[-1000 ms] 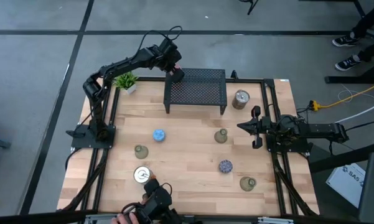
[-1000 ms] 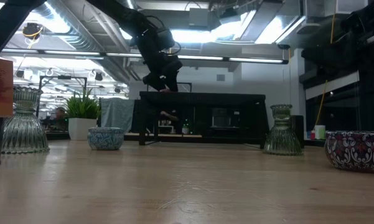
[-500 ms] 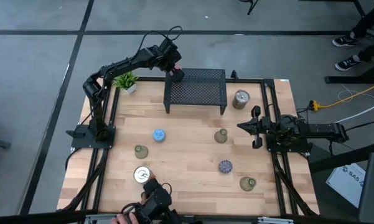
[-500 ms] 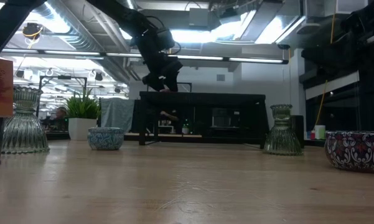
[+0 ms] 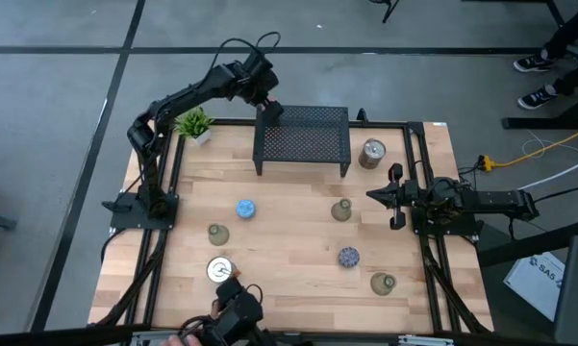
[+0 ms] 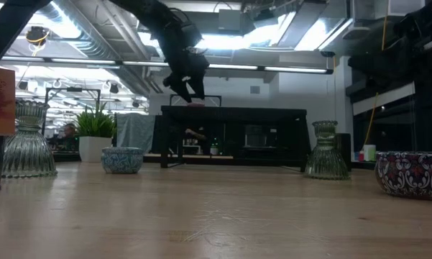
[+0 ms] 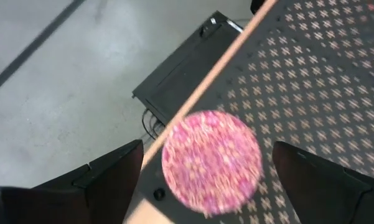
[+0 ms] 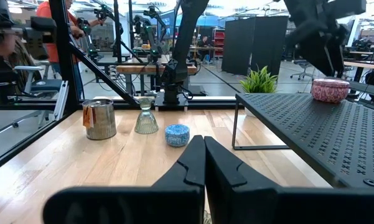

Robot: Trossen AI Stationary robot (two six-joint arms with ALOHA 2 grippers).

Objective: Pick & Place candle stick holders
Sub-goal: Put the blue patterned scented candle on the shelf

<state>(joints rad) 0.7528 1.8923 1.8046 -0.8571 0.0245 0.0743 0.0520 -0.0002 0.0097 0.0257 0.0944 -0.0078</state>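
Rack (image 5: pixel 303 139) corner: pink holder (image 7: pixel 211 162) blurred, left jaws (image 7: pixel 205 180) spread above.

Surface materials and finishes

Table (image 5: pixel 289 240): pale wood planks, matt, visible grain. Rack (image 5: pixel 304 139): black perforated metal mesh, matt. Pink holder (image 7: pixel 211 162): speckled, mottled surface, resting on the rack. Ribbed holder (image 6: pixel 325 151): clear olive-grey glass, glossy. Blue holder (image 6: pixel 122 160): patterned glaze, slight sheen. Silver holder (image 8: pixel 99 118): shiny, reflective metal. Left gripper (image 7: pixel 205 186) fingers (image 7: pixel 112 177): dark, smooth, matt. Right gripper (image 8: pixel 203 163): black, matt plastic look.
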